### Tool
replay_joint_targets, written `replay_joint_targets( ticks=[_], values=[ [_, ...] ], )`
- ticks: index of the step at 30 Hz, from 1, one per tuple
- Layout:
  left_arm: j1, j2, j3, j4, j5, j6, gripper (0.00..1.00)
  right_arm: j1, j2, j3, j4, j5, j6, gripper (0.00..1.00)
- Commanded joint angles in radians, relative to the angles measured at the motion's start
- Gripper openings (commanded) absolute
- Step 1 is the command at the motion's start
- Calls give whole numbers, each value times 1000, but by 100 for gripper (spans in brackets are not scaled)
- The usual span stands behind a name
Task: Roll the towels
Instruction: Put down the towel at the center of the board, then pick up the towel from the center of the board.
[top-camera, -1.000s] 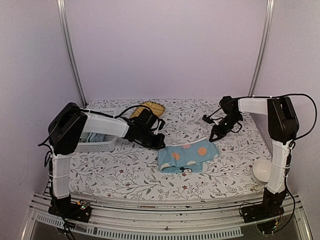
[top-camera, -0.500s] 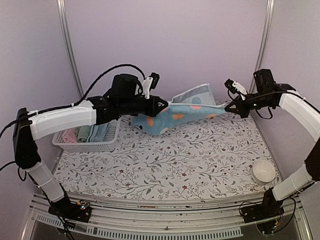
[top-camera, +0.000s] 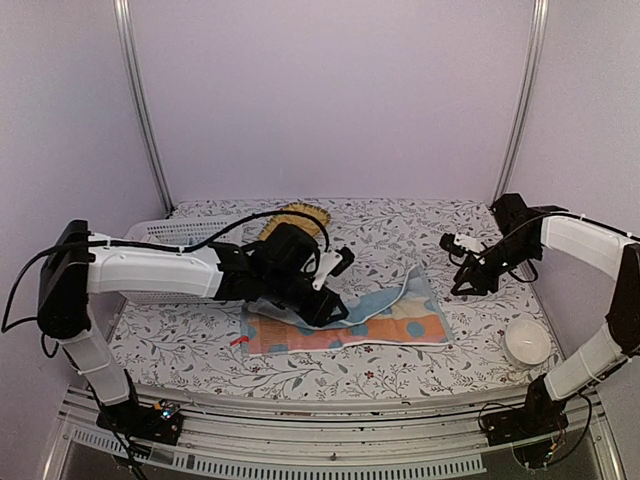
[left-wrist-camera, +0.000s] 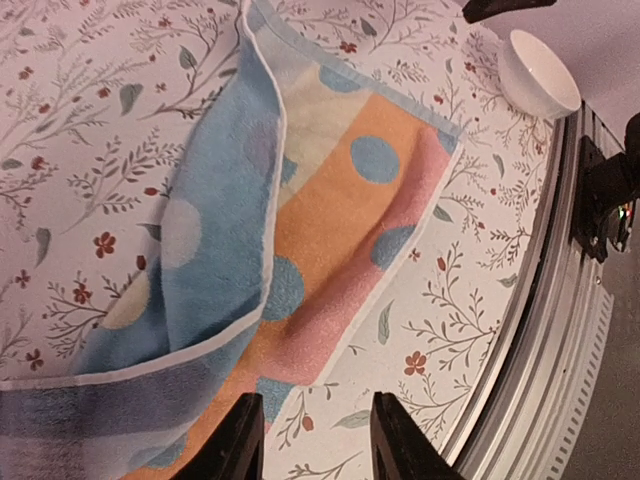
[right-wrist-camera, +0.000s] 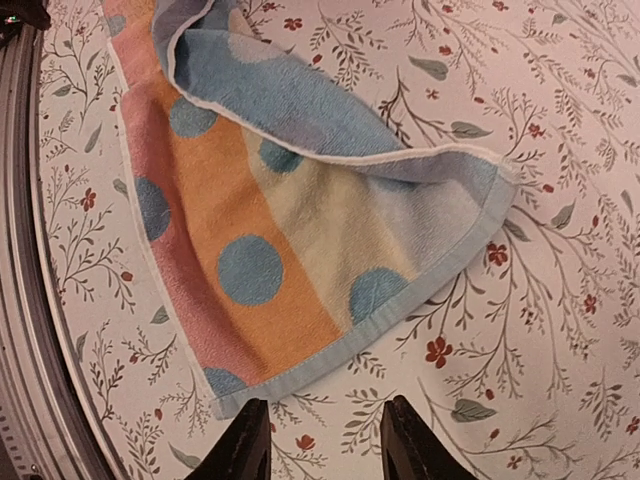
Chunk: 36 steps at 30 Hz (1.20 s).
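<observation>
One towel (top-camera: 385, 322) lies spread on the floral table, striped pink, orange, cream and light blue with blue dots. Its far edge is folded over onto itself, showing a light-blue side (left-wrist-camera: 215, 200). My left gripper (top-camera: 333, 312) hovers over the towel's left part. Its jaws stand open in the left wrist view (left-wrist-camera: 318, 445), above the towel's near edge (left-wrist-camera: 330, 330), with nothing between them. My right gripper (top-camera: 460, 287) is just off the towel's right end. It is open (right-wrist-camera: 325, 445) over bare table beside the towel's blue-bordered corner (right-wrist-camera: 300, 370).
A white bowl (top-camera: 525, 342) sits at the near right, close to the table's front rail. A yellow tray (top-camera: 302, 214) lies at the back centre. A white basket (top-camera: 175, 232) stands at the back left, mostly hidden behind my left arm.
Half a second ago both grippers held the towel stretched in the air. They have come down, the towel now lies on the table, and both jaws have opened and let go.
</observation>
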<state>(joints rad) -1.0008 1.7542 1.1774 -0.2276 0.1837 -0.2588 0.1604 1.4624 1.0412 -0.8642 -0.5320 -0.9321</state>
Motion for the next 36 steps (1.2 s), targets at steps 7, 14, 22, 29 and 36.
replay_joint_targets(
  ticks=[7,14,22,29,36],
  values=[
    [88,-174,-119,-38,-202,-52,45,-6,293,243,143,51,188,52],
    [135,-306,-243,-64,-249,-101,48,-6,458,399,120,13,200,54],
    [152,-361,-290,-77,-263,-119,48,16,603,524,57,-101,173,53],
    [157,-366,-296,-85,-277,-120,48,24,643,550,31,-132,153,45],
    [163,-362,-294,-84,-288,-122,48,24,685,578,-18,-212,118,21]
  ],
)
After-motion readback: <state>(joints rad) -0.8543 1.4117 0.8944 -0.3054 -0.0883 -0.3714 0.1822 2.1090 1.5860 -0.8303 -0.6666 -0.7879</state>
